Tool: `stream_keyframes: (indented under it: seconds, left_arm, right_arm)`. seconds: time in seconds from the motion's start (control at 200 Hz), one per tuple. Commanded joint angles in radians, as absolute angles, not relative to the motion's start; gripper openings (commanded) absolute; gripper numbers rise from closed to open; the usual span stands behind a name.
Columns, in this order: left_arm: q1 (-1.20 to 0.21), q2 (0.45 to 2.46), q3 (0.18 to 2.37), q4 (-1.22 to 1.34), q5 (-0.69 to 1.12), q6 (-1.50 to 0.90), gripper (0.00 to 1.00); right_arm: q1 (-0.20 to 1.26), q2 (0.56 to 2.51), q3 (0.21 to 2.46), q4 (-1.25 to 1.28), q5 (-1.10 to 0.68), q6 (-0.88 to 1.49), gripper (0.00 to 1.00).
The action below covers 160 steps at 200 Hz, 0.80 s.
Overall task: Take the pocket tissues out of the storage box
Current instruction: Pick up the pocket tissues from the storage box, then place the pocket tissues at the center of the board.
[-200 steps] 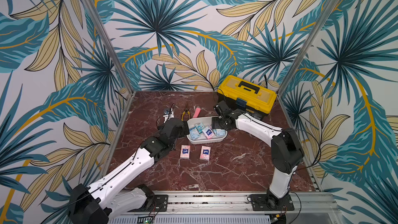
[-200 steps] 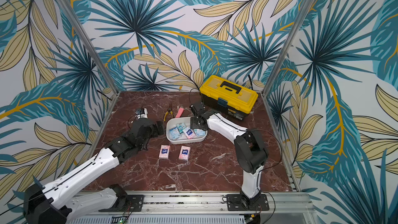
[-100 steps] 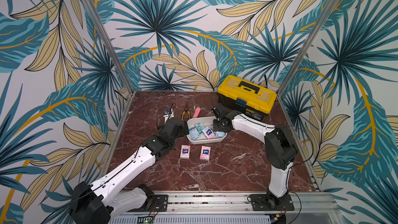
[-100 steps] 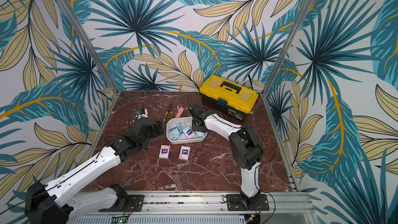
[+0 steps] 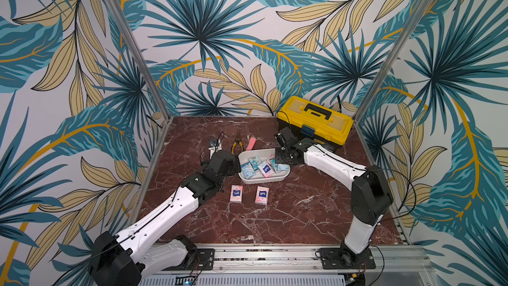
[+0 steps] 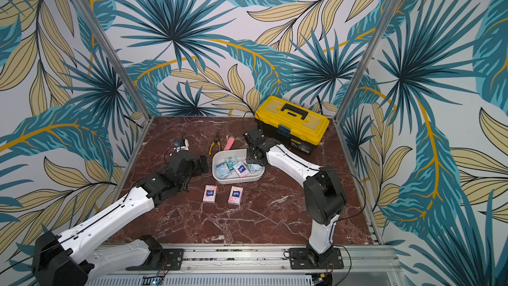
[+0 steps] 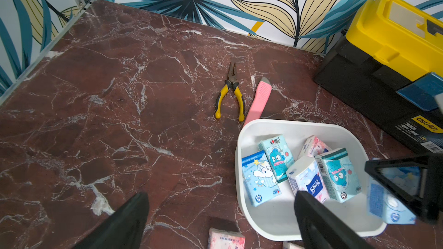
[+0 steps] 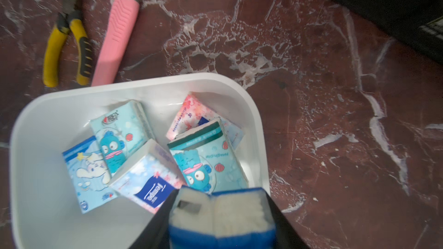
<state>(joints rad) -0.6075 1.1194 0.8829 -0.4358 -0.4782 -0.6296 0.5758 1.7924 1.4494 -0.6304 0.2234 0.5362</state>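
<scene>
The right hand clamps a blue pocket tissue packet at the end of the white storage box, more packets inside. The left hand gapes wide, empty, beside it.

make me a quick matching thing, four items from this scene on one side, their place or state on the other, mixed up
Things:
1. pliers
2. toolbox
3. right tool
4. left tool

Place or state:
a. clamped on a blue tissue packet
b. open wide, nothing between the fingers
c. lying on the table beside the pink cutter
d. lid closed, at the back of the table

Pairs: 1-c, 2-d, 3-a, 4-b
</scene>
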Motion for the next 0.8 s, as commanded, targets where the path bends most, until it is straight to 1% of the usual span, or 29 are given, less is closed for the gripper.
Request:
stream_keyframes:
  seconds: [0.0,0.22,0.39,0.581,0.796]
  left_arm:
    - [-0.603,1.114,0.864,-0.441,-0.474,-0.647,1.00]
    - [-0.603,1.115,0.854,-0.414,-0.474,-0.650,1.00]
    - [-0.603,1.129,0.851,-0.393,-0.473,-0.653,1.00]
    - [-0.602,1.150,0.856,-0.384,-0.455,-0.662,1.00]
    - [-0.603,1.152,0.854,-0.395,-0.441,-0.678,1.00]
  right_arm:
    - [0.580,1.711,1.423,-0.679,0.228,0.560,0.52]
    - [0.581,1.571,1.299,-0.713,0.167,0.646,0.52]
    - [0.599,1.511,1.189,-0.715,0.119,0.703,0.52]
    - [0.638,1.514,1.097,-0.708,0.094,0.733,0.52]
    - [0.650,1.554,1.018,-0.636,0.068,0.748,0.52]
